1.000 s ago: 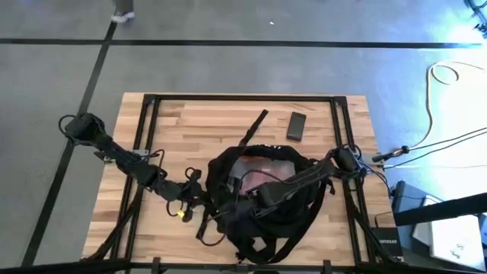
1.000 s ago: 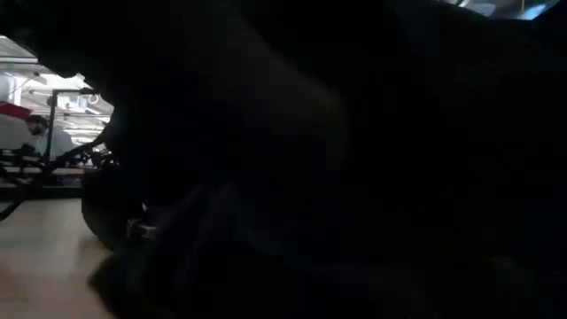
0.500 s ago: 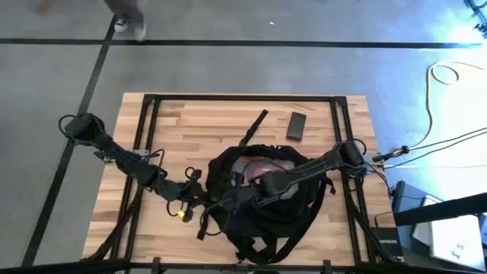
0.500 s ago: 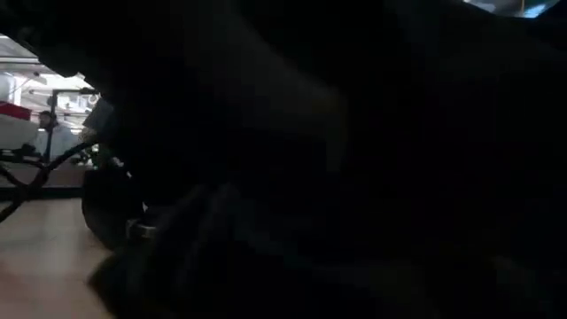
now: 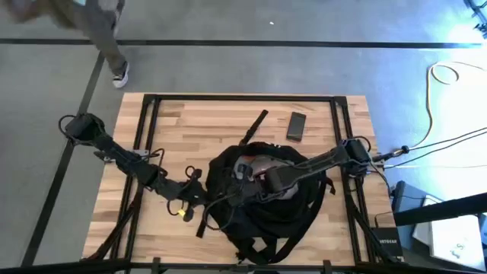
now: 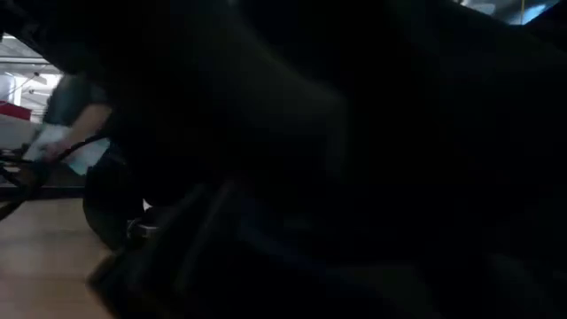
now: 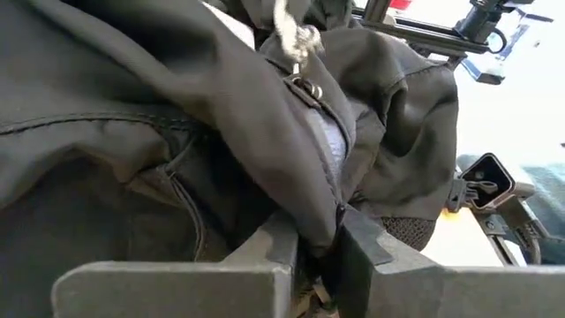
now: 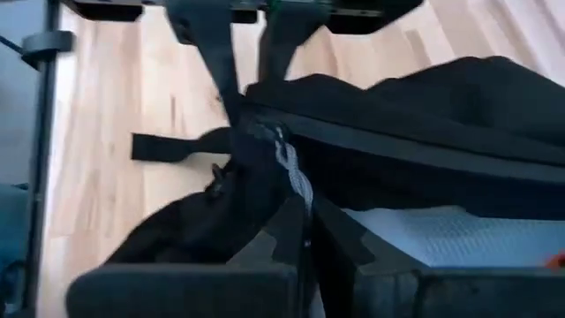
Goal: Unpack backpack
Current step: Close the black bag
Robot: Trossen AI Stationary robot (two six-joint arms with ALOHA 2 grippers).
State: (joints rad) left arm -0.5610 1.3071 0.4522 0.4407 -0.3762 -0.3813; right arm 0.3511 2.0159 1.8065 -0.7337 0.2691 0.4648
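Note:
The black backpack (image 5: 262, 202) lies on the wooden table (image 5: 190, 122), its opened top toward the far edge, pale contents (image 5: 262, 162) showing inside. It fills the low view (image 6: 354, 177) as a dark mass. My left gripper (image 5: 204, 199) is shut on the backpack's left edge. My right gripper (image 5: 245, 172) reaches in from the right over the opening and is shut on a pale zipper-pull cord (image 8: 296, 181). A whitish mesh pouch (image 8: 441, 234) lies inside the opening. My left gripper (image 7: 320, 240) pinches a fold of the backpack's black fabric (image 7: 305, 190) beside the zipper between its two fingers, coming level from the table's left. The fabric rises from the fingers; the rest of the backpack lies on the table. My right gripper (image 8: 305, 223) pinches the pale braided zipper-pull cord (image 8: 298, 187) between its two fingers, at the rim of the backpack's opening. The cord runs straight out from the fingertips to the zipper (image 8: 269, 132).
A dark flat phone-like slab (image 5: 296, 125) and a black strap (image 5: 255, 126) lie on the far part of the table. A small yellow thing (image 5: 181, 214) lies near my left gripper. A person (image 5: 106, 30) walks past the far left corner.
My right gripper has moved toward the table's far edge over the backpack's opening, still shut on the cord. The person has come into view beyond the far left corner.

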